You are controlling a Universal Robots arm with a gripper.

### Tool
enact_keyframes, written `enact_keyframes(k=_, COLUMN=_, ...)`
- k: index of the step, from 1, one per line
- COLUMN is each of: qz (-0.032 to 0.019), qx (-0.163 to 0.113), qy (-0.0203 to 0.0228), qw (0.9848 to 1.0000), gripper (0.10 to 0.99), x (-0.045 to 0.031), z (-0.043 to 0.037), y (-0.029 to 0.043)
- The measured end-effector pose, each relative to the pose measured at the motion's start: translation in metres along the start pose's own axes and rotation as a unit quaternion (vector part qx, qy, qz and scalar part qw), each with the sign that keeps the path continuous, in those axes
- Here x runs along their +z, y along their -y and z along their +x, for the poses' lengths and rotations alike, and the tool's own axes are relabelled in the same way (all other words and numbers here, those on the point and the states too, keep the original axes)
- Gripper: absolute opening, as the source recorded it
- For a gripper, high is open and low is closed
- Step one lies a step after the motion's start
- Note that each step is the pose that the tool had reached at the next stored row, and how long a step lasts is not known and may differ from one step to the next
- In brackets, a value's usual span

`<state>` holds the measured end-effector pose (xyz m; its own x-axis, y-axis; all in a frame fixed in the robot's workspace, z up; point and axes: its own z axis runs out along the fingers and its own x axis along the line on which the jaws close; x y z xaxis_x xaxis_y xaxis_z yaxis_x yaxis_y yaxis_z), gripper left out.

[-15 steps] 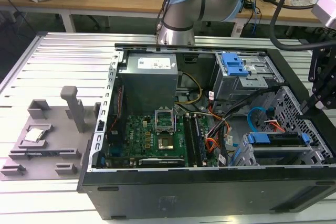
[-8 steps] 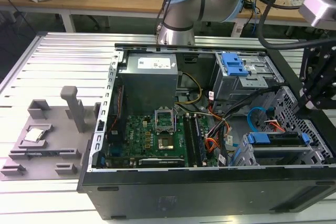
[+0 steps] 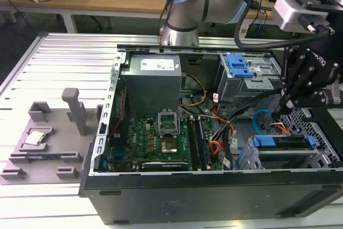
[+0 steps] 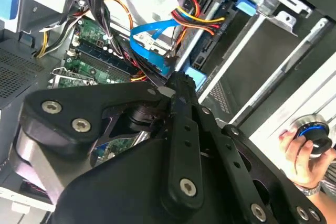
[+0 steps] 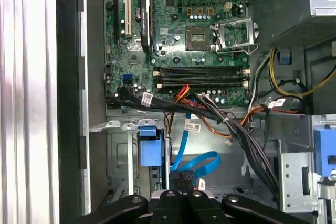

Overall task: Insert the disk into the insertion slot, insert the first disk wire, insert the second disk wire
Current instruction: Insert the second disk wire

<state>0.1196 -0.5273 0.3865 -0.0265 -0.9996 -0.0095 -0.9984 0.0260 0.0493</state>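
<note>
Slatted aluminium bench carries an open computer case. Over its drive cage, the end effector is closed on nothing. Just beside it, the disk sits in the insertion slot.
</note>
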Motion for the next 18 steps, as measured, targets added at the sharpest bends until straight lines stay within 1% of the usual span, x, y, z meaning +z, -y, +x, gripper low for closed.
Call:
enact_keyframes(k=3, qz=-0.0001, qx=-0.007, qy=-0.0004, qw=1.0, gripper=0.106, x=0.0013, z=-0.0062, y=-0.0003)
enact_keyframes(k=9, qz=-0.0001, qx=-0.007, qy=-0.0003, qw=1.0, gripper=0.114, x=0.0016, z=-0.0068, y=-0.0003)
enact_keyframes(k=12, qz=-0.0001, qx=-0.007, qy=-0.0004, qw=1.0, gripper=0.294, x=0.0016, z=-0.007, y=-0.0003)
enact_keyframes(k=13, qz=-0.0001, qx=-0.007, qy=-0.0004, qw=1.0, gripper=0.294, x=0.0016, z=-0.007, y=-0.0003)
enact_keyframes(k=14, qz=-0.0001, qx=-0.007, qy=-0.0003, qw=1.0, gripper=0.361, x=0.0017, z=-0.007, y=-0.0005)
enact_keyframes(k=16, qz=-0.0001, qx=-0.01, qy=-0.0005, qw=1.0, gripper=0.361, x=0.0038, z=-0.0073, y=-0.0025)
enact_keyframes(k=17, qz=-0.0002, qx=-0.016, qy=-0.0008, qw=0.9999, gripper=0.361, x=0.0058, z=-0.0075, y=-0.0032)
enact_keyframes(k=18, qz=-0.0003, qx=-0.031, qy=-0.0015, qw=0.9995, gripper=0.361, x=0.0083, z=-0.0076, y=-0.0031)
